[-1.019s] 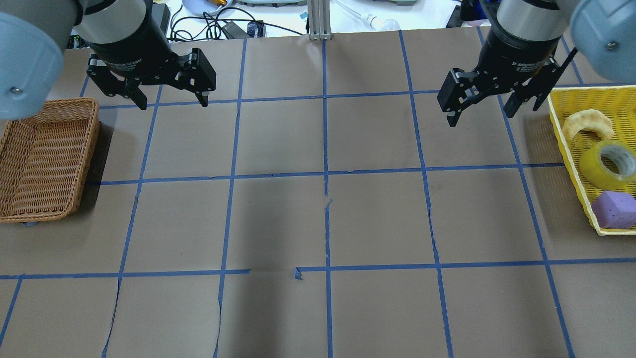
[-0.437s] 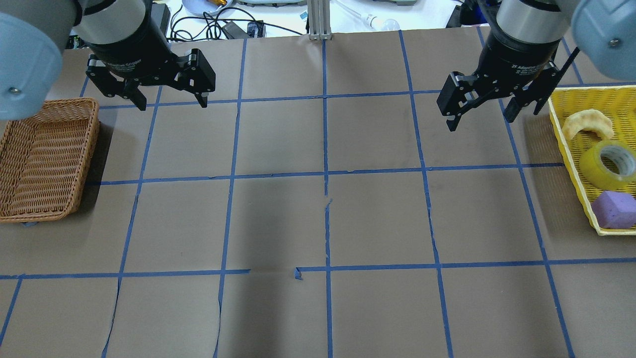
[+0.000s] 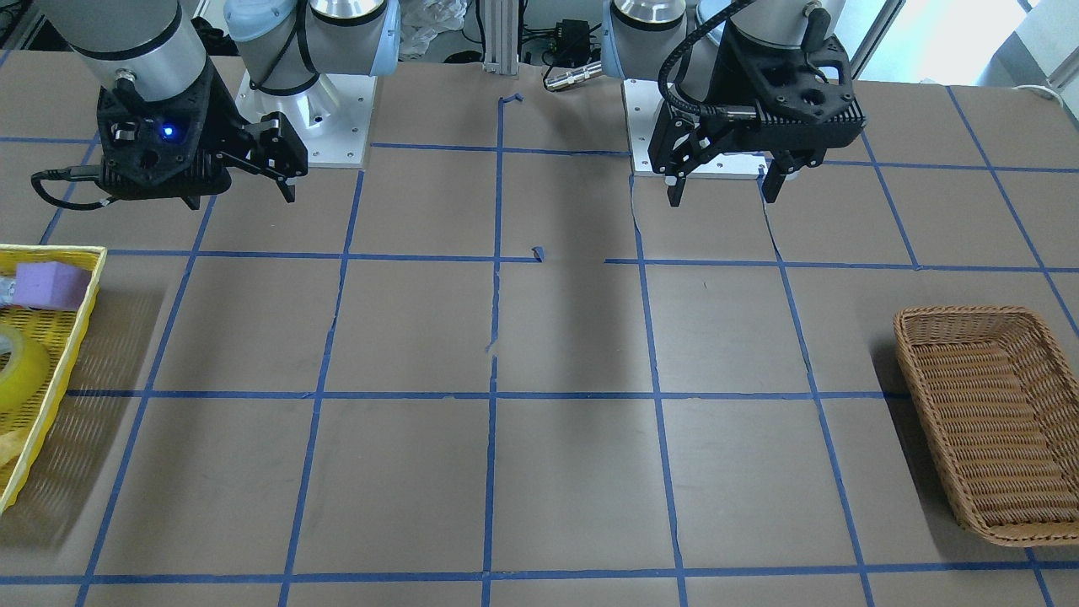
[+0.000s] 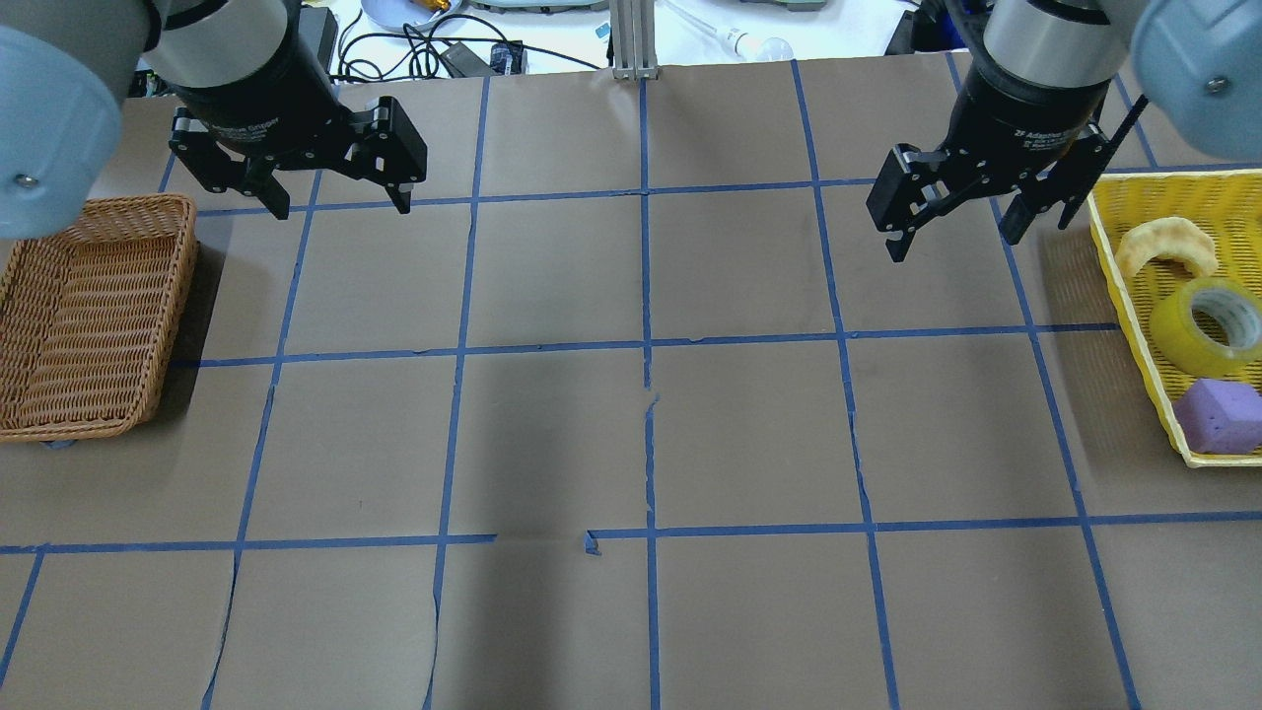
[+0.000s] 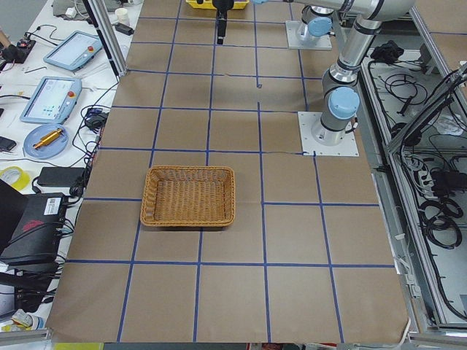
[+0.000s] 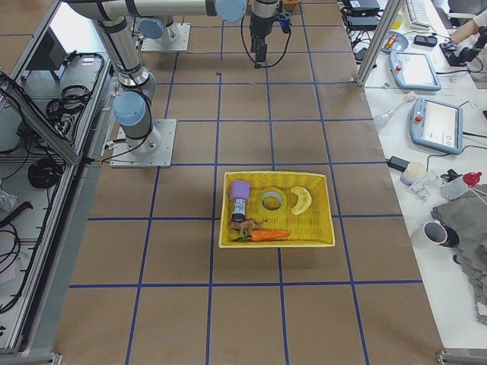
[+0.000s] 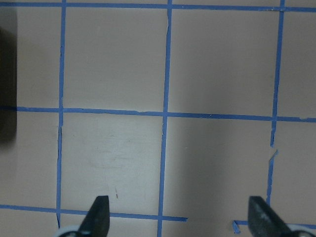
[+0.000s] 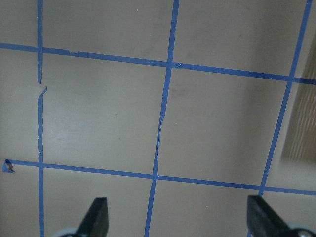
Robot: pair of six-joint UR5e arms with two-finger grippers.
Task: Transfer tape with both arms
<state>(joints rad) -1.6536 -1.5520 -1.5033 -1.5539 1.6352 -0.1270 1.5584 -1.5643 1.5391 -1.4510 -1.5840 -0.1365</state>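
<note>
**Brown-papered table (image 4: 552, 276), both claws idle**

Near a woven brown wicker basket (image 4: 89, 316), the black left gripper (image 4: 342, 207) is being held spread and empty, the black right gripper (image 4: 951, 246) likewise. A translucent yellow tape roll (image 4: 1173, 333) is being cradled in a yellow mesh tray (image 4: 1134, 296), far right.

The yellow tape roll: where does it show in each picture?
Front-facing: tape at left edge, in yellow tray.
Overhead: tape at right edge, same tray.
Exterior right: tape at centre, same tray.
Exterior left: too far to tell.
Left wrist: absent.
Right wrist: absent.
Landmark: purple block beside it.
</note>
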